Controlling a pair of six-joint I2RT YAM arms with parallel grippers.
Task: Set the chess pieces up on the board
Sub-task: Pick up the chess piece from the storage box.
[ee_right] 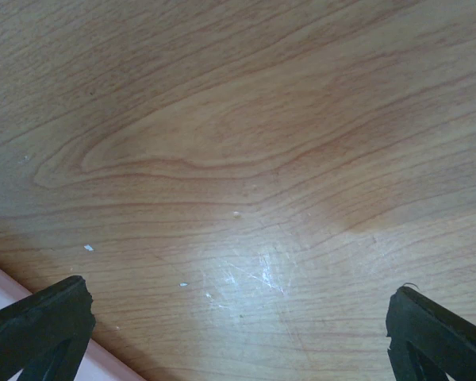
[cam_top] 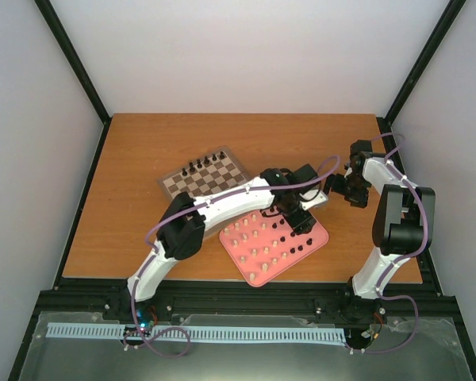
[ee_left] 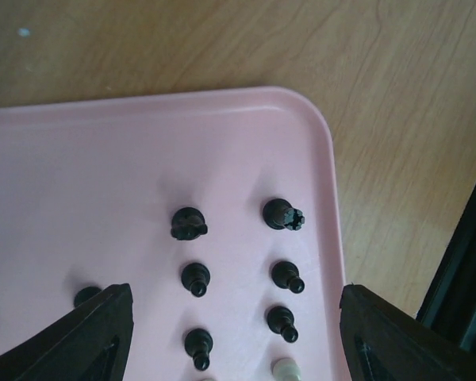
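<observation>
The board lies at the table's middle left, with a few dark chess pieces standing along its far side. A pink tray in front of it holds cream pieces and dark pieces. My left gripper hangs open over the tray's dark pieces. In the left wrist view it is empty, with several dark pieces standing between its fingers and one cream piece at the bottom edge. My right gripper is open and empty over bare wood to the right of the tray.
The tray's rounded corner lies close to the table's edge, with a black frame rail beyond it. A strip of the tray's rim shows at the lower left in the right wrist view. Black rails border the table.
</observation>
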